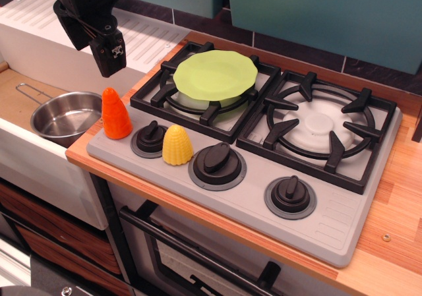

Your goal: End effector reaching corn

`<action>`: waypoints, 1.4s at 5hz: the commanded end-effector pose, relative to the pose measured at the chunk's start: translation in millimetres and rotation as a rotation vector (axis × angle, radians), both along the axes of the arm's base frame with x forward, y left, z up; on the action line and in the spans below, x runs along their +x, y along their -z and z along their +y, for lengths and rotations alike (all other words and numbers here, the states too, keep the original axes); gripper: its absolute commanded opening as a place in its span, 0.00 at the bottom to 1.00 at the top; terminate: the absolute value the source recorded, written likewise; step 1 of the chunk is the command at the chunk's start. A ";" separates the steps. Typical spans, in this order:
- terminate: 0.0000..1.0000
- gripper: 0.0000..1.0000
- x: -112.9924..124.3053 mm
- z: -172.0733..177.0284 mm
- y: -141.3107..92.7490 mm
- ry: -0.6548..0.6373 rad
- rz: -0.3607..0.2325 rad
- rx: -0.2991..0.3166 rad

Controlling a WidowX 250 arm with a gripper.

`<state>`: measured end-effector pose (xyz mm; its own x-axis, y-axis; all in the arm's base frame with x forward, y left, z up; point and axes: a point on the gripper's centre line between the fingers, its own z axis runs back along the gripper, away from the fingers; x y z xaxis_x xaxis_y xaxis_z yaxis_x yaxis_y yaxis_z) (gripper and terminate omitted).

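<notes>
One arm, one view. The corn [177, 144] stands upright on the grey stove panel [343, 236], front row, wedged between the leftmost knob [150, 140] and the larger second knob [217, 165]; it touches or nearly touches both. An orange carrot [116, 114] stands upright just left of that first knob, near the panel's left corner. Behind the corn, the black left burner grate [153, 97] carries a lime-green plate [215, 75]; the right grate [359, 148] is bare. The wooden counter [395, 243] edge runs just in front of the panel, dropping to an oven door handle [198, 253] below. Left of the counter edge, lower down, a steel pot [66, 117] sits in the sink well, close beside the carrot. Room above the corn is open; sideways room is tight, with knobs on both flanks. The end effector [110, 62] hangs at upper left, over the sink side, well apart from the corn and above the carrot's level. Its blocky housing tilts, tip pointing down and slightly right. Whether the jaws are apart or together, I cannot tell; the tip reads as one dark block.
</notes>
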<state>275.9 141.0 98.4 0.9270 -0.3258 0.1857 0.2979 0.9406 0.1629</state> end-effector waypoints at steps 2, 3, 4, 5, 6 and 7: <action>0.00 1.00 -5.6 -7.4 -3.1 -0.019 -0.008 0.003; 0.00 1.00 -14.6 -22.2 -7.3 -0.056 -0.008 0.011; 0.00 1.00 -22.1 -36.2 -11.6 -0.091 -0.001 0.023; 0.00 1.00 -28.5 -49.0 -14.9 -0.113 0.003 0.030; 0.00 1.00 -31.3 -62.4 -14.9 -0.151 -0.002 0.048; 0.00 1.00 -27.3 -75.5 -3.8 -0.174 -0.036 0.041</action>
<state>242.7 62.7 92.6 0.9700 -0.1631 0.1801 0.1279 0.9730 0.1922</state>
